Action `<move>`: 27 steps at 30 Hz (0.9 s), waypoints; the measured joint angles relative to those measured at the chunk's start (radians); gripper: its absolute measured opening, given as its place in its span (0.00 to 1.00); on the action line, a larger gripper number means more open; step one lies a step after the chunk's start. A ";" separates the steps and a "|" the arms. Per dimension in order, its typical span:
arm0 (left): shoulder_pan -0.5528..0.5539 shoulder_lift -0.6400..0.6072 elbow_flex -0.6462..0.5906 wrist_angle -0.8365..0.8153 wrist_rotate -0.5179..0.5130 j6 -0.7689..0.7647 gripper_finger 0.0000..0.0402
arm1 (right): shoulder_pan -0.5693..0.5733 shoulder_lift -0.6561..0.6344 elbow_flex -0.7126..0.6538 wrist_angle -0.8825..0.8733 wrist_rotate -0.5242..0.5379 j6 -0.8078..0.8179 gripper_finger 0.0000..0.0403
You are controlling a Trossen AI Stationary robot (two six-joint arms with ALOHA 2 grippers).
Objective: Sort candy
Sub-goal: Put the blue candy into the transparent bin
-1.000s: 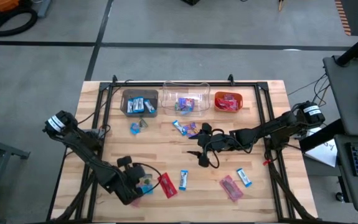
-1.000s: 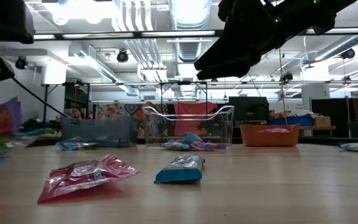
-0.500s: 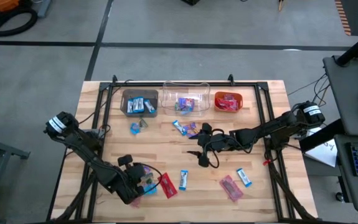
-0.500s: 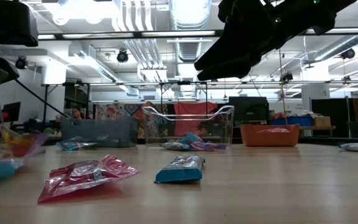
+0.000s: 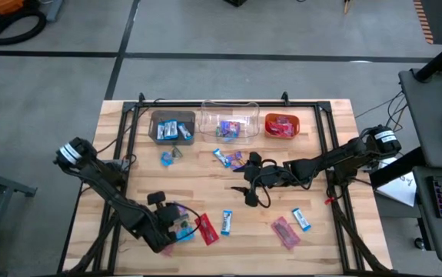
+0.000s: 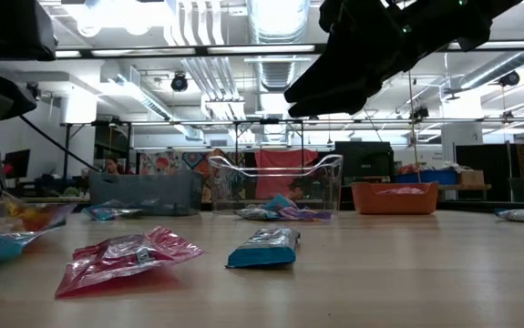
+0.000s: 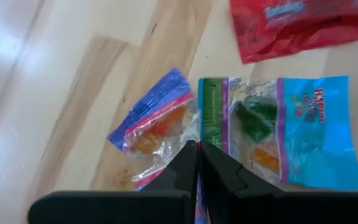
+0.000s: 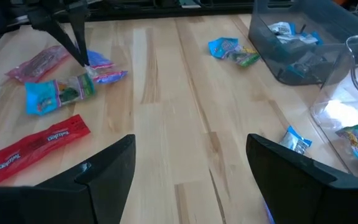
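Pinching down at the near-left part of the desk [image 5: 205,192], my left pincer [image 7: 198,163] has its two fingers pressed flat together, tips on the edge of a purple multicolour candy [image 7: 157,121]. From my wrist view I cannot tell whether any wrapper is actually caught between them; the tips seem to meet where that packet and a blue-and-green gummy packet [image 7: 278,127] overlap. A long red candy [image 7: 300,22] lies just beside them.

My right pincer [image 8: 191,165] hangs splayed wide and empty above the middle of the desk, waiting.

The rest of the candy is scattered: a blue bar [image 5: 226,221] near the red one, a pink packet [image 5: 284,231] and another blue bar [image 5: 301,219] towards the near right, a few pieces close to the bins. The grey bin [image 5: 172,128], the clear bin [image 5: 230,121] and the orange bin [image 5: 282,125] at the far edge each hold some sweets already.

My worry is the grip. If I have only a sliver of slick foil, it could slide out as I lift. If the tips have nipped both overlapping wrappers, I could carry two kinds at once and drop one in the wrong bin. If they closed on nothing, I would travel to the bins empty. A drag across the desk could also shove the red candy out of place.
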 joint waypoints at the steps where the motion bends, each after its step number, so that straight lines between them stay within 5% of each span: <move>1: 0.000 -0.012 0.000 0.000 -0.009 0.013 0.00 | 0.000 0.000 0.000 0.006 -0.001 -0.009 0.73; 12: 0.018 -0.091 0.000 -0.002 -0.123 0.071 0.00 | 0.000 0.196 0.040 0.344 -0.146 -0.194 0.71; 21: 0.014 -0.090 -0.003 -0.175 -0.033 -0.058 0.01 | -0.001 0.407 0.260 0.345 -0.148 -0.244 0.66; 27: -0.017 -0.091 -0.065 -0.069 0.010 -0.021 0.00 | -0.011 0.528 0.427 0.264 -0.149 -0.157 0.63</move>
